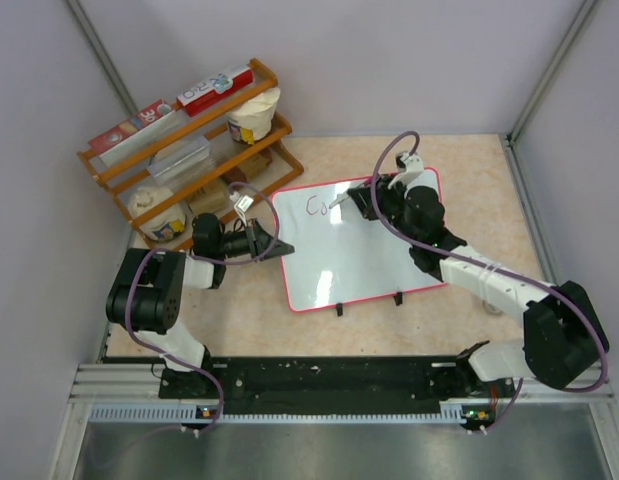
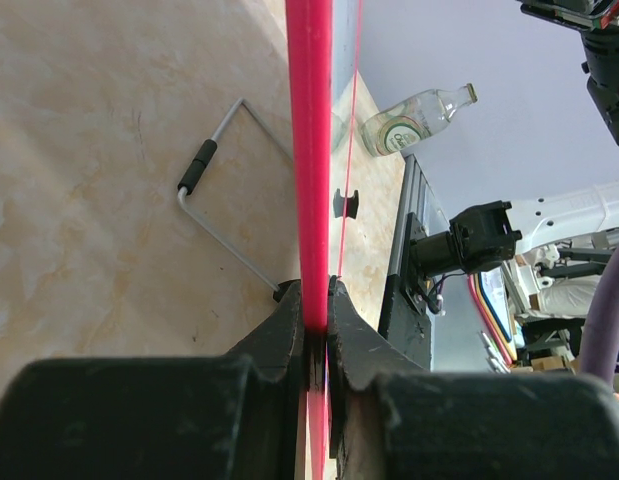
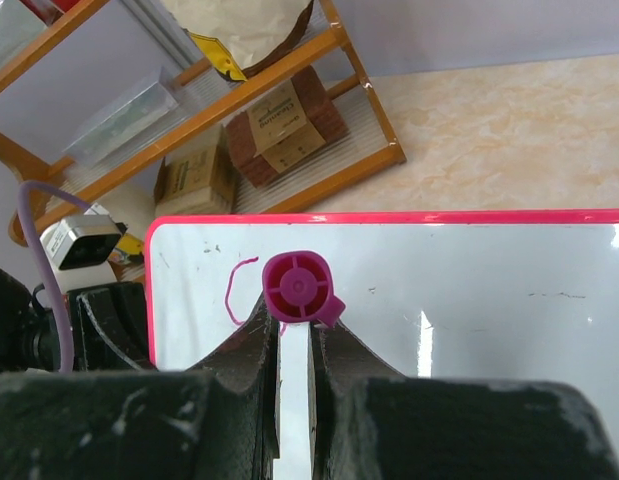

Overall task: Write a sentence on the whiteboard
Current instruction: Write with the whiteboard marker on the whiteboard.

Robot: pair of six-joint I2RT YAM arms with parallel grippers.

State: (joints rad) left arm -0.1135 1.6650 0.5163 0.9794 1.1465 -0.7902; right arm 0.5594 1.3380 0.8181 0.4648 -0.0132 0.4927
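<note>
The whiteboard [image 1: 364,250] stands tilted up mid-table, white with a pink-red rim and two black clips at its near edge. My left gripper [image 1: 274,243] is shut on its left rim, seen edge-on as a red strip [image 2: 310,150] between the fingers in the left wrist view. My right gripper [image 1: 357,200] is shut on a purple marker [image 3: 301,288] held pointing at the board's far-left part [image 3: 469,300]. The sentence [image 1: 316,207] is only a couple of thin purplish letters; a curved stroke [image 3: 233,290] shows beside the marker.
A wooden rack [image 1: 189,150] with boxes, a bag and tubs stands at the back left, close to the board's corner. In the left wrist view a wire handle [image 2: 214,215] and a lying clear bottle [image 2: 414,120] show on the table.
</note>
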